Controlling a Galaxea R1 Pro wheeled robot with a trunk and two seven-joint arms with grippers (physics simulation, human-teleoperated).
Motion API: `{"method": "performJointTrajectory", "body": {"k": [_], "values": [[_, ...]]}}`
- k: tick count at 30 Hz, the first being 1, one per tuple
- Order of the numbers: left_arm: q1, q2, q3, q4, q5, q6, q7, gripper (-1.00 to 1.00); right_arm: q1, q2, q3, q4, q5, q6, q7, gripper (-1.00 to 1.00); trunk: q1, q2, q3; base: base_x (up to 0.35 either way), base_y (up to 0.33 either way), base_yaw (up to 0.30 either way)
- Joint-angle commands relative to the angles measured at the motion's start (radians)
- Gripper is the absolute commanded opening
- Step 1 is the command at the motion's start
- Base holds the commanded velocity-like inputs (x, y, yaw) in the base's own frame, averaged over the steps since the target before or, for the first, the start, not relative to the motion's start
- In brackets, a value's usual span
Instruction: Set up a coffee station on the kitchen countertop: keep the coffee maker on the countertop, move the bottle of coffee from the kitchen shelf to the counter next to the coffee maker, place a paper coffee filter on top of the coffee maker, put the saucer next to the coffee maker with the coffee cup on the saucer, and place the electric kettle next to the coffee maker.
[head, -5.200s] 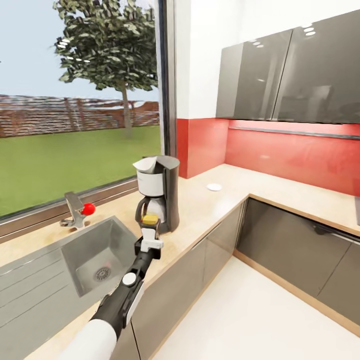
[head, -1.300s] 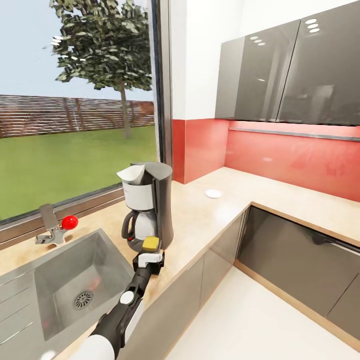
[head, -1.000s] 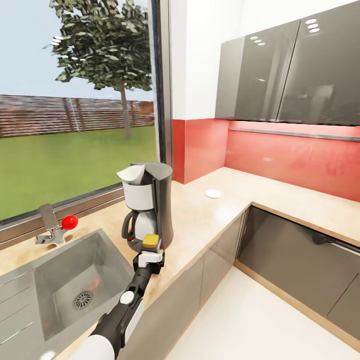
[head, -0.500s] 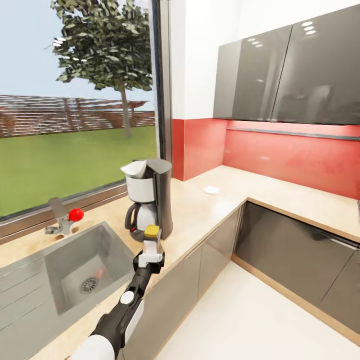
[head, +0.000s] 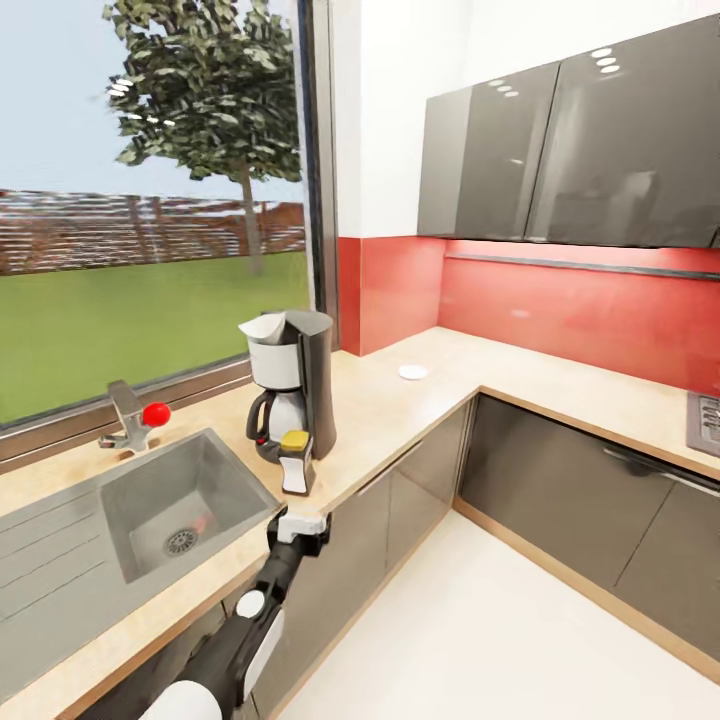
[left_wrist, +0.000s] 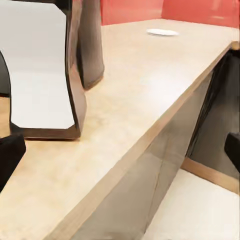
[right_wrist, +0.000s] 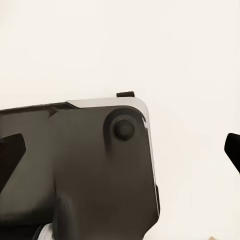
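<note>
The coffee maker (head: 290, 385) stands on the kitchen countertop (head: 390, 420) beside the sink. Right in front of it, touching the worktop, stands the bottle of coffee (head: 296, 464), dark with a yellow cap and white label. My left gripper (head: 298, 520) hangs open just off the counter's front edge, a short way back from the bottle and holding nothing. In the left wrist view the bottle (left_wrist: 45, 75) is close at the upper left, beyond the spread fingers (left_wrist: 10, 157), with the coffee maker's base (left_wrist: 91, 45) behind it. The saucer (head: 412, 372) lies farther along the countertop near the corner. My right gripper (right_wrist: 120, 150) is open and empty.
A steel sink (head: 170, 495) with a faucet (head: 128, 412) and red knob lies left of the coffee maker, under the window. Grey wall cabinets (head: 570, 150) hang over the red backsplash. A cooktop edge (head: 705, 410) shows at far right. White floor (head: 480, 620) lies before the cabinets.
My left gripper let go of the bottle of coffee, which now stands in front of the coffee maker, and drew back below the counter edge. The view pulled back too.
</note>
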Motion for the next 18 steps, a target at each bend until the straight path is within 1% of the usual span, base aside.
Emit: {"method": "performJointTrajectory", "body": {"k": [1,2,4,7,10,11,13,15,16,17,18], "values": [[0.012,0.0,-0.011,-0.001,-0.019,-0.003,-0.025,1.0,0.0,0.001,-0.006,-0.001,-0.001,-0.002,0.0,1.0,0.001,-0.002,-0.002,-0.011,-0.002,0.0],[0.034,0.001,-0.033,-0.004,-0.035,-0.003,-0.063,1.0,0.0,0.0,-0.006,-0.001,-0.001,-0.002,0.0,1.0,0.001,-0.002,-0.002,-0.005,-0.001,0.0],[0.066,0.002,-0.056,-0.02,-0.046,-0.004,-0.105,1.0,0.0,0.0,-0.005,-0.001,-0.001,-0.002,0.0,1.0,0.001,-0.002,-0.002,-0.003,0.0,0.0],[0.125,0.002,-0.084,-0.069,-0.051,-0.004,-0.152,1.0,0.0,0.0,-0.005,-0.001,-0.001,-0.003,0.0,1.0,0.001,-0.002,-0.002,0.0,0.0,0.0],[0.181,0.002,-0.118,-0.133,-0.051,-0.003,-0.209,1.0,0.0,0.0,-0.005,-0.001,-0.001,-0.003,0.0,1.0,0.001,-0.002,-0.002,0.0,0.0,0.0],[0.19,0.002,-0.122,-0.143,-0.051,-0.003,-0.22,1.0,0.0,0.0,-0.005,-0.001,-0.001,-0.003,0.0,1.0,0.001,-0.002,-0.002,0.0,0.0,0.0],[0.224,0.002,-0.131,-0.167,-0.051,-0.002,-0.264,1.0,0.0,0.0,-0.005,-0.001,-0.001,-0.003,0.0,1.0,0.001,-0.002,-0.002,0.0,0.0,0.0],[0.256,0.002,-0.135,-0.175,-0.05,0.0,-0.295,1.0,0.0,0.001,-0.005,-0.001,-0.001,-0.004,0.0,1.0,0.001,-0.002,-0.002,0.0,0.0,0.0],[0.273,0.002,-0.136,-0.176,-0.051,0.001,-0.303,1.0,0.0,0.001,-0.005,-0.002,-0.001,-0.004,-0.001,1.0,0.001,-0.002,-0.002,0.0,0.0,0.0],[0.306,0.002,-0.136,-0.177,-0.053,0.002,-0.31,1.0,0.0,0.001,-0.005,-0.002,-0.001,-0.004,0.0,1.0,0.001,-0.002,-0.002,0.0,0.0,0.0],[0.323,0.003,-0.136,-0.177,-0.055,0.004,-0.31,1.0,0.0,0.001,-0.005,-0.003,-0.001,-0.004,0.0,1.0,0.001,-0.002,-0.002,0.0,0.0,0.0]]}}
